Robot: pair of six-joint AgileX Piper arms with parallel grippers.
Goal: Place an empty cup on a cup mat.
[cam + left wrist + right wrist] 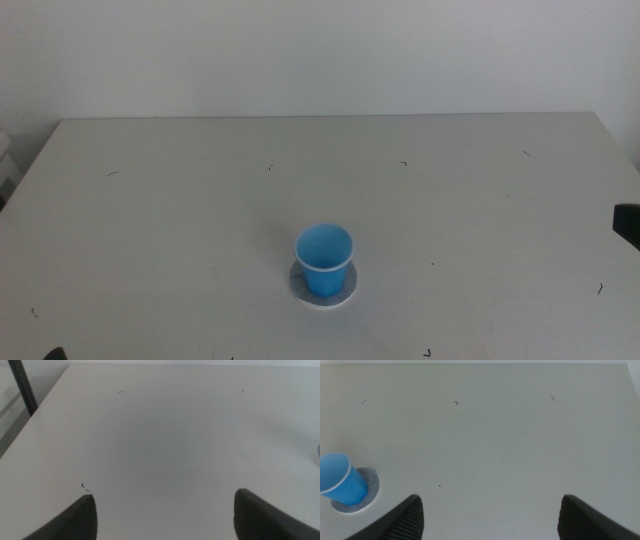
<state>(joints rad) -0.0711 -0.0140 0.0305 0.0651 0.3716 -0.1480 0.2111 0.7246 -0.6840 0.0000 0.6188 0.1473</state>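
- Pale grey table (180, 230) surface, flecked with small dark marks, was seen on all sides of the cup (323, 260); nothing was seen standing between it and either gripper.
- The cup was seen standing on the cup mat (346, 288), near the table's front middle, the mat's rim showing around its base.
- The right gripper (490, 517) was held well apart from the cup, its jaws spread wide and empty.
- The left gripper (165, 515) was likewise spread wide and empty over bare table.
- The cup was seen upright, its long axis vertical, the mouth facing up.
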